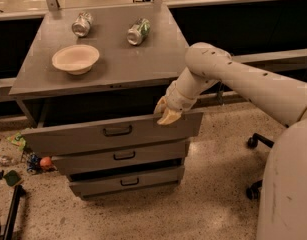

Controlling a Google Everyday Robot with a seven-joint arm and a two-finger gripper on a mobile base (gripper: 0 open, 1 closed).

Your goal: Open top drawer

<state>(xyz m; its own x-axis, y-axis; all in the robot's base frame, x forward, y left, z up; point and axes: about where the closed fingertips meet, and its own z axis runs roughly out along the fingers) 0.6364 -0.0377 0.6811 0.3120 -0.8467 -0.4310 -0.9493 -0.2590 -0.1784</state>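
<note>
The top drawer (83, 134) is seen pulled partway out from under the front edge of the table (123, 66), so that a dark gap is left between its tall grey front and the tabletop above. Its small black handle (117, 130) is set at the middle of the front. The gripper (165, 111) is placed at the upper rim of that front, close to the drawer's right end and just below the table's front right corner; it is touching the rim, well to the right of the handle. The gripper is closed on the rim. It is carried by a white arm (243, 81) that reaches in from the right. Two shallower drawers (143, 154) (153, 178) are stacked beneath the top one. On the tabletop, a pale bowl (75, 59) is set near the left edge, and two cans (82, 24) (138, 31) are laid on their sides towards the back edge.
</note>
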